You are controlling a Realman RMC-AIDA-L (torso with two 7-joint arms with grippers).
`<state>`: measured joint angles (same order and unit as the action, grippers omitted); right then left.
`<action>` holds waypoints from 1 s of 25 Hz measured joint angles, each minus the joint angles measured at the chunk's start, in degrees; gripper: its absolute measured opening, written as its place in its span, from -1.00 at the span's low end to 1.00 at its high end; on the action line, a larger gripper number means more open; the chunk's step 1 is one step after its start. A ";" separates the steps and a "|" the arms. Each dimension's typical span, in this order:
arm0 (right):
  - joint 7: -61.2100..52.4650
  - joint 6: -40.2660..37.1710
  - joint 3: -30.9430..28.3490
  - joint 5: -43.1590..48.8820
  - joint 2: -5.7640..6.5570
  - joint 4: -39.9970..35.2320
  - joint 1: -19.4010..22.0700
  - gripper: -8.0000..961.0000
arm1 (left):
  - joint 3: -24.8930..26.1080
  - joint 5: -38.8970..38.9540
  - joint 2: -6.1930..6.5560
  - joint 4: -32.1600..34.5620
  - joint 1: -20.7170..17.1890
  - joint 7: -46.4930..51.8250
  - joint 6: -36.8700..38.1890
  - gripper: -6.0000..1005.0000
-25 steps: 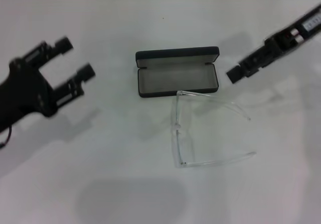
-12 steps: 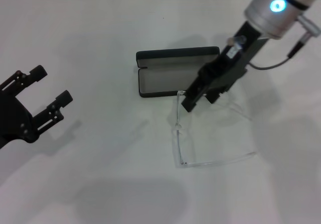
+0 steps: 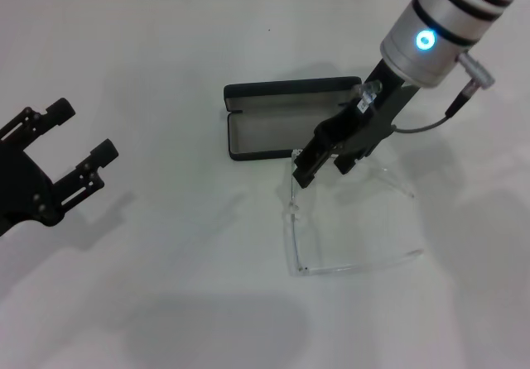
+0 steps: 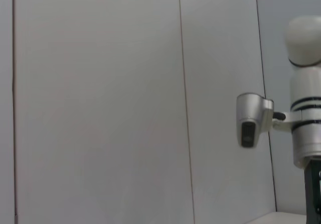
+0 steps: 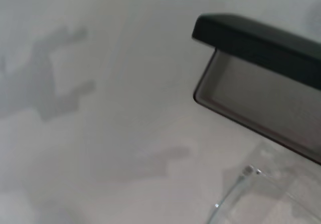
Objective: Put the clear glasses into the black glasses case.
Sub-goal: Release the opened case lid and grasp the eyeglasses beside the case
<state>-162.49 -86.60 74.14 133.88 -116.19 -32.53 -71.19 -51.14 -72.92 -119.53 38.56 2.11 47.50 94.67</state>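
The clear glasses (image 3: 291, 216) lie unfolded on the white table, front frame to the left and both temple arms pointing right. Just behind them, the black glasses case (image 3: 290, 129) stands open, showing its grey lining. My right gripper (image 3: 325, 169) hangs open over the glasses' far hinge corner, at the case's front right edge, with nothing between its fingers. The right wrist view shows the case (image 5: 261, 48) and that corner of the glasses (image 5: 247, 184). Far to the left, my left gripper (image 3: 83, 131) stays open and empty.
The white table (image 3: 166, 261) runs back to a tiled wall. A grey cable (image 3: 431, 119) loops off the right wrist. The left wrist view shows only wall panels and a white and silver arm segment (image 4: 306, 108).
The right arm has swung in from the far right and come down over the glasses' far corner. The left gripper has drawn back to the left and nearer me.
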 joint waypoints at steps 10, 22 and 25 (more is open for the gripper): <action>-0.14 6.67 8.61 -9.38 0.00 1.02 3.61 0.50 | 1.42 -0.17 -0.03 -0.73 1.86 -0.16 -0.80 0.44; -0.18 11.39 15.54 -16.15 0.00 2.93 3.59 0.49 | 1.49 -0.12 -0.09 -0.96 2.46 -1.25 -2.00 0.44; -0.18 13.17 18.77 -19.08 0.00 3.02 3.72 0.49 | 1.49 -0.20 -0.09 -1.02 2.53 -1.13 -2.18 0.44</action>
<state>-162.68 -73.42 92.91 114.80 -116.19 -29.51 -67.47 -49.65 -73.12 -119.62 37.55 4.64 46.37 92.49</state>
